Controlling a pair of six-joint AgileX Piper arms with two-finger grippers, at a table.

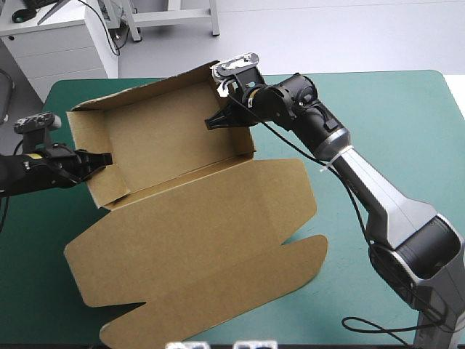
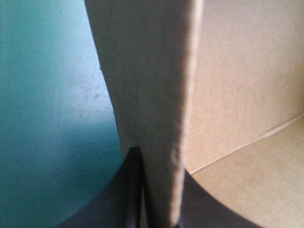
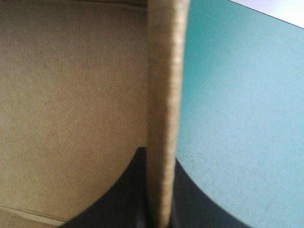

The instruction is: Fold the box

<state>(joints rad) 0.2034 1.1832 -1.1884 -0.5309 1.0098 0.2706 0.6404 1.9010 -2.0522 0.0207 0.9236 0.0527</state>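
The brown box point(image 1: 171, 145) is held up as an open tray over the table's back left, walls raised, its wide lid point(image 1: 196, 254) sloping down toward the front. My left gripper point(image 1: 104, 160) is shut on the box's left wall point(image 2: 152, 95), the board's edge running up between the black fingers point(image 2: 121, 199). My right gripper point(image 1: 220, 120) is shut on the right wall point(image 3: 164, 104), one finger inside the tray, one outside over the teal-green cover point(image 3: 242, 118).
The teal-green table point(image 1: 378, 109) lies bare to the right of the box and along the front left corner. The lid's rounded flaps point(image 1: 305, 262) reach toward the front edge. White furniture stands beyond the far edge.
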